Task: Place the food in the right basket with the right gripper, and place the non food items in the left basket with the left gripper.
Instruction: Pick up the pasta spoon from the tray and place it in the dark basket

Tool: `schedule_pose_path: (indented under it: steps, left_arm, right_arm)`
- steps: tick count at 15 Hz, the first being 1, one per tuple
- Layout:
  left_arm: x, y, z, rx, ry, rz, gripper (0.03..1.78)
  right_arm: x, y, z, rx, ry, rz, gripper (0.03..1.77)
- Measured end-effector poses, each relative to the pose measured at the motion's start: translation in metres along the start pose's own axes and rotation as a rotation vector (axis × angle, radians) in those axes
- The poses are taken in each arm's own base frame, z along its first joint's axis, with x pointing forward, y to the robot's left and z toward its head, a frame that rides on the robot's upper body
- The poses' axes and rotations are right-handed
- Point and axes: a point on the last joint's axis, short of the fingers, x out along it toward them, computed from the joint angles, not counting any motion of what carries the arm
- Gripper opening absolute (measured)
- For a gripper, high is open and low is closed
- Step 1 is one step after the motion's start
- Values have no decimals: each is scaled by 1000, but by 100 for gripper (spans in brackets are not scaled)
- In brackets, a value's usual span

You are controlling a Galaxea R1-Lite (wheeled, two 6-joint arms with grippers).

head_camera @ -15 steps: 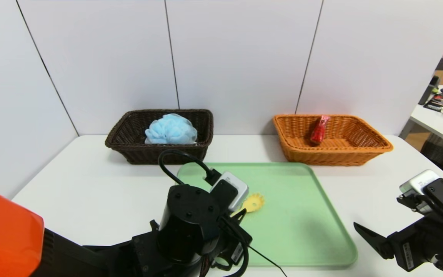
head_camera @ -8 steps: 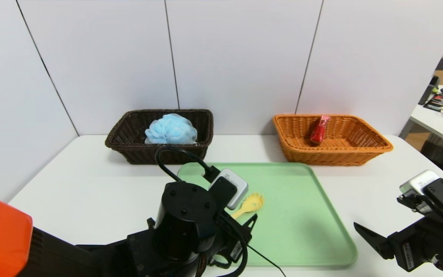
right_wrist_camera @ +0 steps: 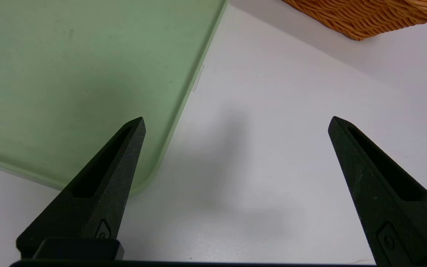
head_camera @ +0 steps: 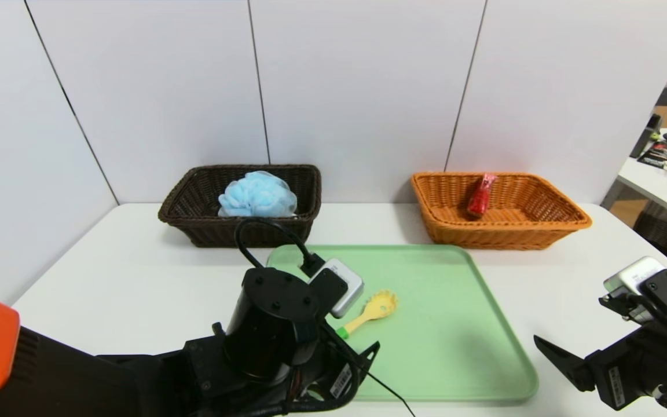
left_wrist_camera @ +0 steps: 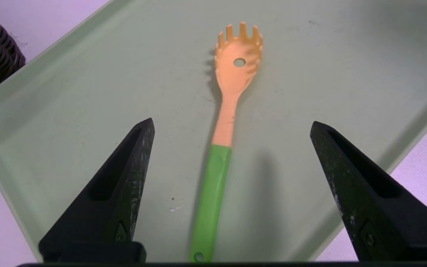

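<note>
A pasta spoon [left_wrist_camera: 222, 148] with an orange toothed head and a green handle lies flat on the green tray [head_camera: 455, 324]. My left gripper [left_wrist_camera: 231, 122] hovers just above it, open wide, one finger on each side of the handle and touching nothing. In the head view the spoon [head_camera: 371, 310] shows just past the left wrist. My right gripper [right_wrist_camera: 236, 119] hangs open and empty over bare table by the tray's near right corner. The dark brown left basket [head_camera: 223, 234] holds a blue bath pouf [head_camera: 258, 196]. The orange right basket [head_camera: 484, 234] holds a red packet [head_camera: 480, 196].
White wall panels stand close behind both baskets. A second table [head_camera: 658, 185] with clutter sits far right, beyond the white table's edge. The left arm's bulk and its cable [head_camera: 264, 231] cover the tray's near left part.
My left gripper's jaws have opened wide, and the arm has drawn back toward me, uncovering the spoon's green handle. The spoon has stayed on the tray. The right arm has not moved.
</note>
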Motion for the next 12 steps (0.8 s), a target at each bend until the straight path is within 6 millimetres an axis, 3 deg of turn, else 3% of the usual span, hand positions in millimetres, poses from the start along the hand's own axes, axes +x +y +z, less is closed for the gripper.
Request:
schedule_pose_path:
  steps: [6,12]
  left_arm:
    - [14,14,5,-21,31,-11,161]
    - [29,19,-7,-45,82,-17,166]
  right_arm:
    - [-2,0,-1,-2,-7,-2,170]
    - [-3,-1,0,-4,-10,-4,170]
